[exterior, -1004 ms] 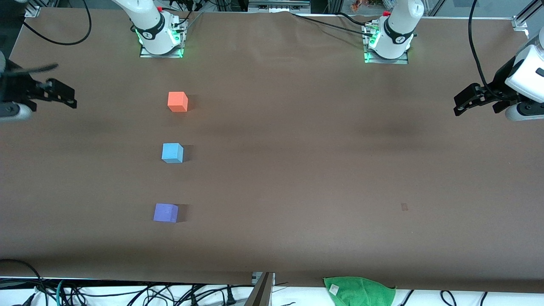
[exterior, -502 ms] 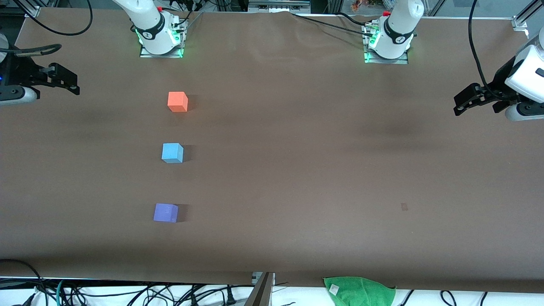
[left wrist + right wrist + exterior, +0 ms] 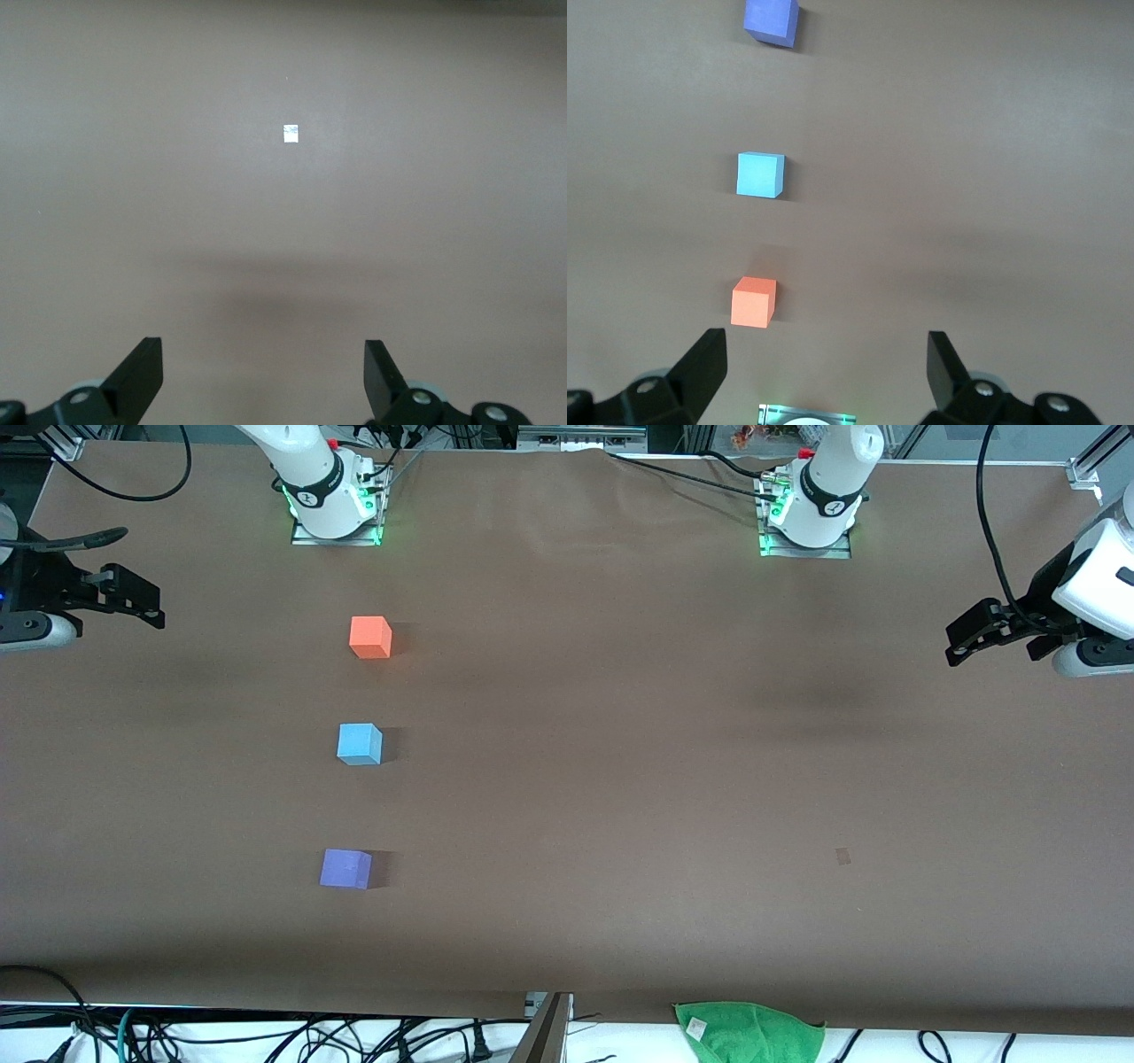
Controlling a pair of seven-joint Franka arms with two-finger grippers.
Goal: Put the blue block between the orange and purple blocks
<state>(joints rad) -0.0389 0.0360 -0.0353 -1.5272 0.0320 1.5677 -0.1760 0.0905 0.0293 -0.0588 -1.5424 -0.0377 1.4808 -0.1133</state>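
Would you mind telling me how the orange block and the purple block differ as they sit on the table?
The orange block is bright orange; the purple block is violet. The orange block lies farther from the front camera, toward the robots' bases, while the purple block lies nearer to it, with the blue block between them. Both are small matte cubes of equal size, resting flat and untouched.

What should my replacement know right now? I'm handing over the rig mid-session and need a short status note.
Left end effector: open, empty, up at the left arm's end of the table, waiting.
Right end effector: open, empty, up at the right arm's end.
Blue block sits on the table in line between the orange block, farthest from the front camera, and the purple block, nearest it. None touch.
Done: placement looks complete.
Left: apparently nothing, just confirm.
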